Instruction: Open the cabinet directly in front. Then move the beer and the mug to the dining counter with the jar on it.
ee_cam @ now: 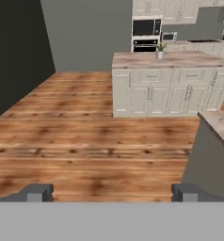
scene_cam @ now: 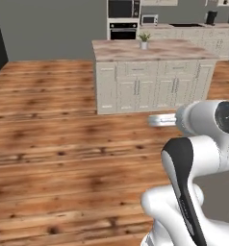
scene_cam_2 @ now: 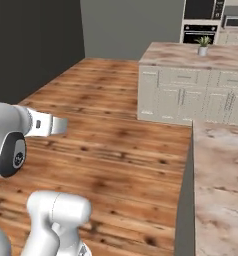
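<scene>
Transit step: hand (ee_cam: 112, 193) released, empty, over wood floor (ee_cam: 85, 141). Next: drive base toward table (scene_cam_2: 221, 165).

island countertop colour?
Pinkish-beige marbled stone on the island countertop; clearest in the left base view.

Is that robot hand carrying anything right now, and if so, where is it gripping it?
Nothing is held. In the hand view the gripper is open, its two fingertips far apart with only bare wooden floor between them.
</scene>
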Tool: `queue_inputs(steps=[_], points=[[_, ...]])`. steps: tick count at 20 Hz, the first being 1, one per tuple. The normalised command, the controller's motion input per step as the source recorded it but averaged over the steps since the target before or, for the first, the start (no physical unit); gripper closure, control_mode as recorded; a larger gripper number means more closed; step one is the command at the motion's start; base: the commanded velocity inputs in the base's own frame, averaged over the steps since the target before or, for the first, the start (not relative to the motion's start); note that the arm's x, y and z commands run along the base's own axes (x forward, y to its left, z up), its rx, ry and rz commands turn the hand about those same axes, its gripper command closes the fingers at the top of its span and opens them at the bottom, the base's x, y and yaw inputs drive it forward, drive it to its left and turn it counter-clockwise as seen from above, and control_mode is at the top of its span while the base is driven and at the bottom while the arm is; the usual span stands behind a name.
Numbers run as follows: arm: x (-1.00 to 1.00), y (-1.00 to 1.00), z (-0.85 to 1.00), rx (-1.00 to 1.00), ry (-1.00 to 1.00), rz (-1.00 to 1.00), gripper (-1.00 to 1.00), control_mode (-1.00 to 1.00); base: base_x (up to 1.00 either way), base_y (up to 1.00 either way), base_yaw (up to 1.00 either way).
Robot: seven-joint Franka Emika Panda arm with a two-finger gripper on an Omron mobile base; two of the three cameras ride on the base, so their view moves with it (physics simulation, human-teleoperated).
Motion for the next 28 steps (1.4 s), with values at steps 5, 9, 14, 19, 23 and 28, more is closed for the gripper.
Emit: queue_inputs(steps=[5,9,14,19,23,28], points=[[0.00,0.00,0.00,0.00,0.00,0.00,-1.00,1.00,1.00,0.22,0.00],[0.00,0.00,0.00,0.00,0.00,0.00,-1.00,1.00,1.00,0.22,0.00],[0.00,0.00,0.00,0.00,0.00,0.00,-1.00,1.00,1.00,0.20,0.00],[0.00,0.00,0.00,0.00,0.00,0.00,-1.00,1.00,1.00,0.15,-0.01],[0.00,0.00,0.00,0.00,0.00,0.00,-1.00,1.00,1.00,0.06,0.00],[0.00,0.00,0.00,0.00,0.00,0.00,-1.00,1.00,1.00,-0.03,0.00]])
